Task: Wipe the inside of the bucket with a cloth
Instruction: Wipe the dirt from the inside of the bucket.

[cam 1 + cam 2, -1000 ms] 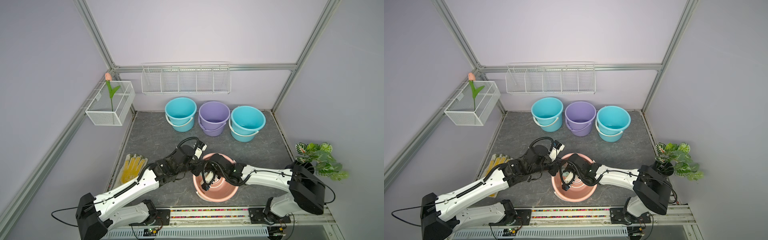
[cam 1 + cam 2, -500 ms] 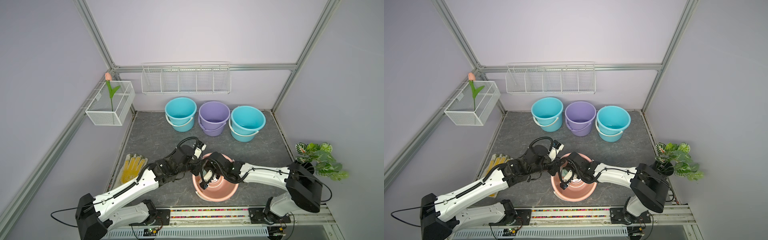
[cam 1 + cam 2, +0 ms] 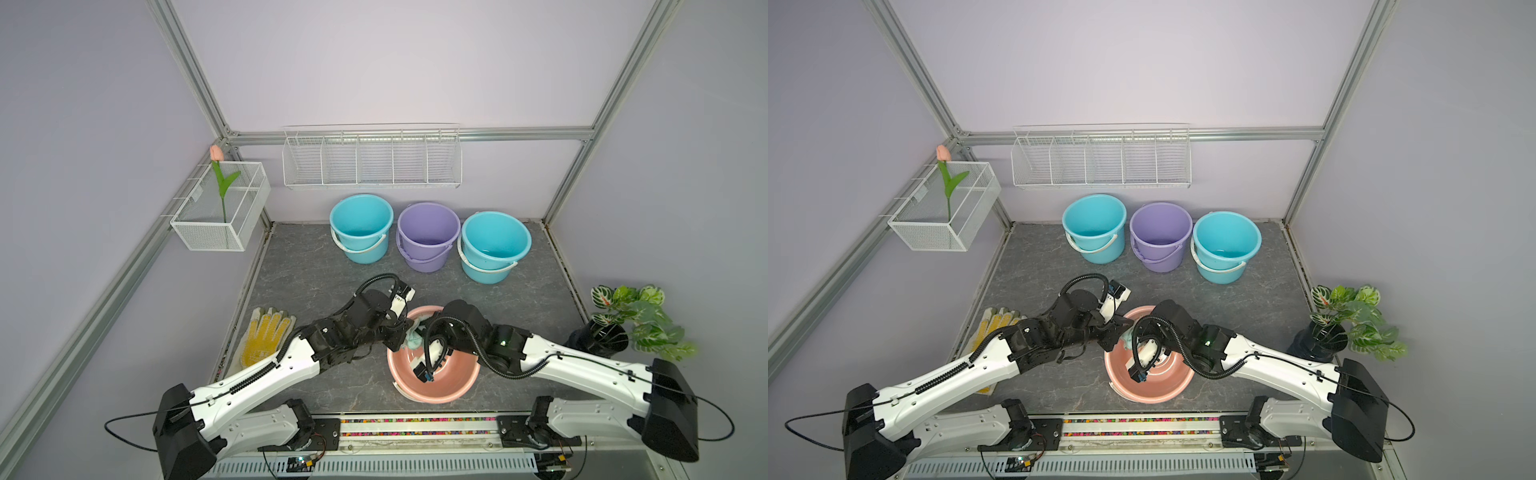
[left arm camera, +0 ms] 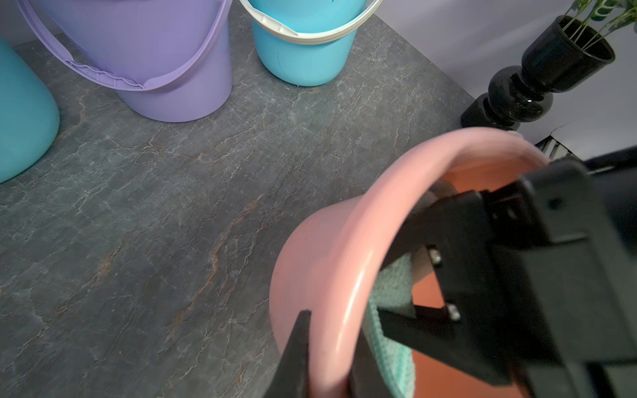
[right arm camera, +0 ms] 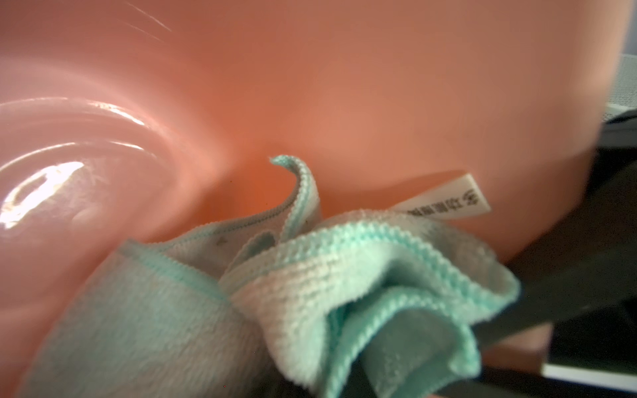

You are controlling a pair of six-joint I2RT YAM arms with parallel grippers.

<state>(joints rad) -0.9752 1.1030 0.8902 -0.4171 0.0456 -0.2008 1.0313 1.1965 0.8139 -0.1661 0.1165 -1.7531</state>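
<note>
Presently, the grey desk (image 3: 316,266) carries all the items, with the left arm (image 3: 270,374) and right arm (image 3: 582,365) reaching in from the front edge toward the middle. A wire shelf (image 3: 372,160) hangs on the back wall. A wire basket (image 3: 208,237) on the left wall holds a tulip (image 3: 222,187).

At the back of the desk stand a blue bucket (image 3: 361,232), a purple bucket (image 3: 428,239) and a second blue bucket (image 3: 494,249), upright in a row, just beside one another.

The pink bucket (image 3: 449,390) sits near the front, between the two arms and well apart from the back row. It stands upright, its mouth turned up.

A plant (image 3: 636,320) in a black vase stands at the right edge. A glove (image 3: 262,336) with yellow dots lies flat at the left, partly under the left arm.

The cloth (image 5: 310,293) is inside the pink bucket, bunched against the inner wall just below the rim on the left arm's side. Its white label (image 5: 448,201) sticks out toward the wall.

The left gripper (image 4: 331,361) is pinching the pink bucket's rim, one finger outside and one inside. The right gripper (image 4: 403,275) is down inside the bucket, pressed together on the bunched cloth.
</note>
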